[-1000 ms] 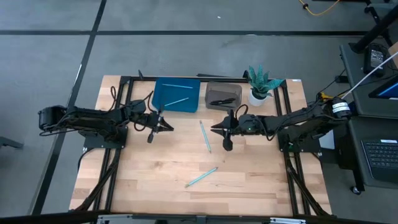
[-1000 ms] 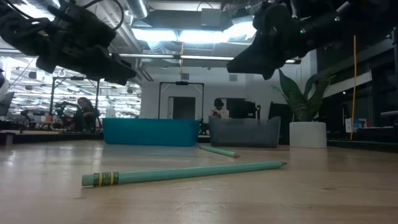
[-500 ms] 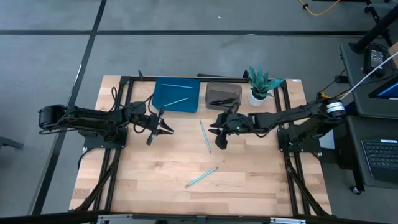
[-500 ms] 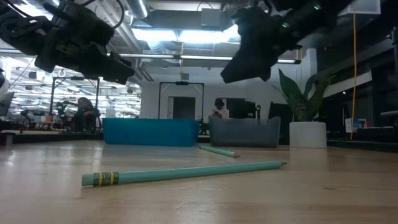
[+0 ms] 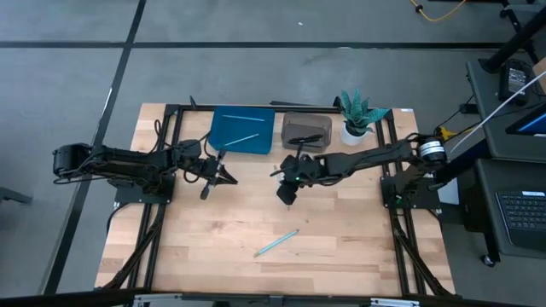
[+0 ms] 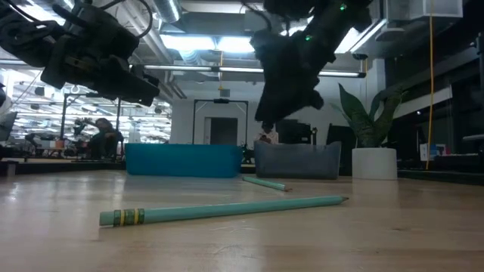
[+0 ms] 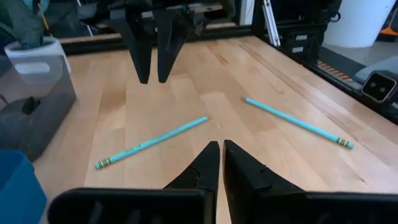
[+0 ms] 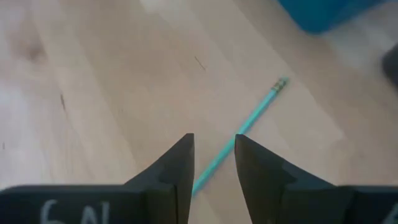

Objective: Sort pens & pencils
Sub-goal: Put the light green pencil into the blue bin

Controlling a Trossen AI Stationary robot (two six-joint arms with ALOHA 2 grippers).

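Hovering over the desk [image 5: 213,239], the right gripper [image 8: 213,155] is seen with jaws parted above a pencil [image 8: 239,132], "6A" marked below, while the left gripper [image 7: 221,163] is shut and empty.

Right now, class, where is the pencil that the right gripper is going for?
In the high view it is hidden under the right gripper near the table's middle, in front of the grey bin. The right wrist view shows that pencil between the open fingers.

From above, the right gripper [image 5: 285,193] covers the pencil [image 8: 239,135] beneath it. The grey bin's [image 5: 306,130] dark contents are two pens. A seated person [image 6: 102,140] beyond the table is blurred.
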